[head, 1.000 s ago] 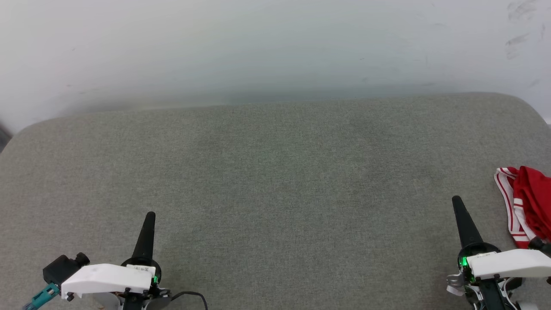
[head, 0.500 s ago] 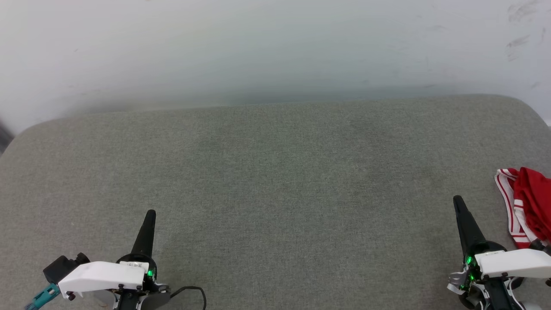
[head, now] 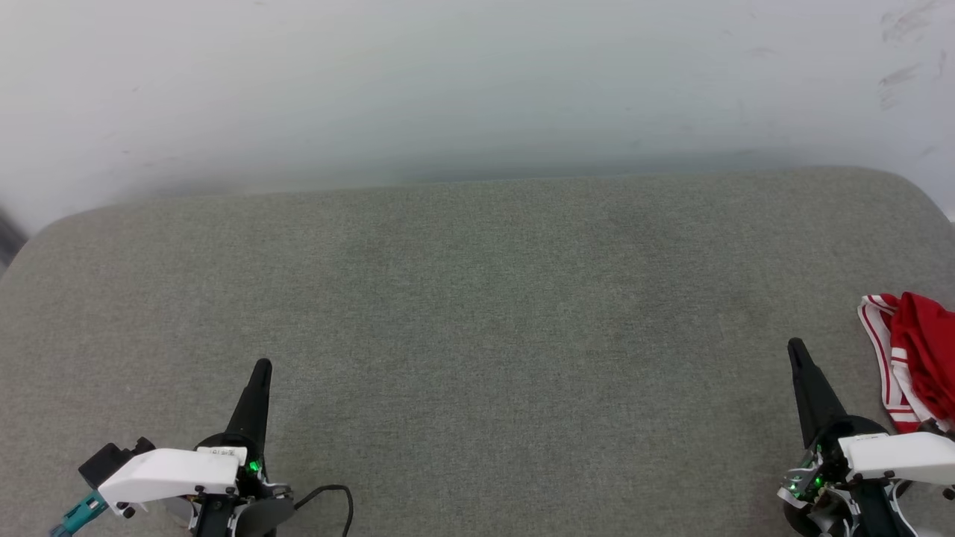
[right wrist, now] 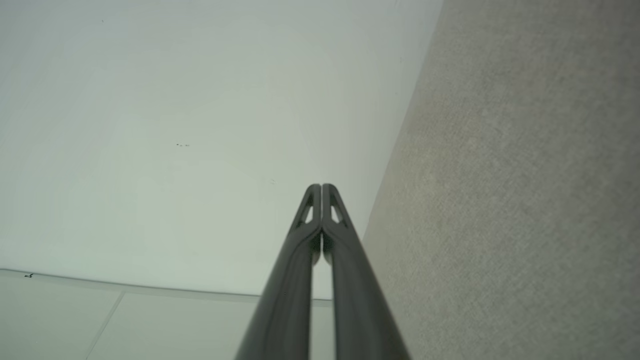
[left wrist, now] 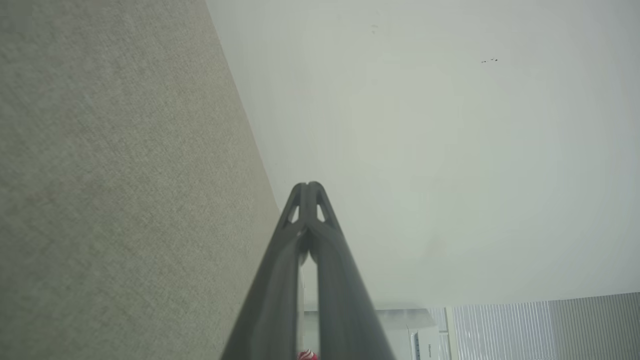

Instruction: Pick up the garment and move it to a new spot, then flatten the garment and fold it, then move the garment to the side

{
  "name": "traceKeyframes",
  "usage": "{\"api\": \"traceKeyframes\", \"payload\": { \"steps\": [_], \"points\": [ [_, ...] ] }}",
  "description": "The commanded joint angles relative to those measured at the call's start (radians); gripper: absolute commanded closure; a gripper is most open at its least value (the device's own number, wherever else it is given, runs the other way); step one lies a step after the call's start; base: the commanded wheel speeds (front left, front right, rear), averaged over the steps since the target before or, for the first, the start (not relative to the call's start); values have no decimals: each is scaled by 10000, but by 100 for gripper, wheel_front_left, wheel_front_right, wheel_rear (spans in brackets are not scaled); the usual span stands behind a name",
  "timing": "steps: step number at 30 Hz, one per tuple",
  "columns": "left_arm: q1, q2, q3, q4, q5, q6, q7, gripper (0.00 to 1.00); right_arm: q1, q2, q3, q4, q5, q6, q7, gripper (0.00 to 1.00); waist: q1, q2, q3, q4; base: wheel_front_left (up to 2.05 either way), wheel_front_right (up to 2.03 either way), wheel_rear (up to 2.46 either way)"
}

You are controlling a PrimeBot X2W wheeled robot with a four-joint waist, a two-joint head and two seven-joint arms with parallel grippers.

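Observation:
The red garment point(head: 921, 358), with red-and-white striped trim, lies crumpled at the right edge of the grey cushion point(head: 477, 313) in the head view; part of it runs out of frame and its lettering is hidden. My right gripper point(head: 797, 347) sits just left of it, apart from the cloth, fingers pressed together and holding nothing; the right wrist view shows the same gripper point(right wrist: 321, 188) shut. My left gripper point(head: 261, 365) rests at the lower left, far from the garment, also shut and empty, as its wrist view confirms point(left wrist: 308, 186). A red speck point(left wrist: 306, 355) peeks out at that view's bottom.
A pale wall point(head: 477, 82) rises behind the cushion's far edge. The cushion's rounded corners fall away at the far left and far right. A black cable point(head: 328, 498) loops beside the left wrist. A white appliance point(left wrist: 410, 330) stands in the background of the left wrist view.
Both grippers have stayed about where they were while staying shut. The whole picture has shifted a little, so the camera moved. The garment lies as before.

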Motion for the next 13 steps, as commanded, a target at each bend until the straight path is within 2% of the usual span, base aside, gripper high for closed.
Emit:
{"api": "traceKeyframes", "payload": {
  "steps": [1, 13],
  "points": [
    [-163, -15, 33, 24, -208, -36, 51, 100, -223, -25, -35, 14, 235, -2, 63, 100, 0, 0, -5, 3, 0, 0, 0],
    [-292, -43, 106, 194, -1032, -35, 293, 100, -218, 2, -131, 93, 1064, -3, 296, 100, 0, 0, -46, 25, 0, 0, 0]
  ]
}}
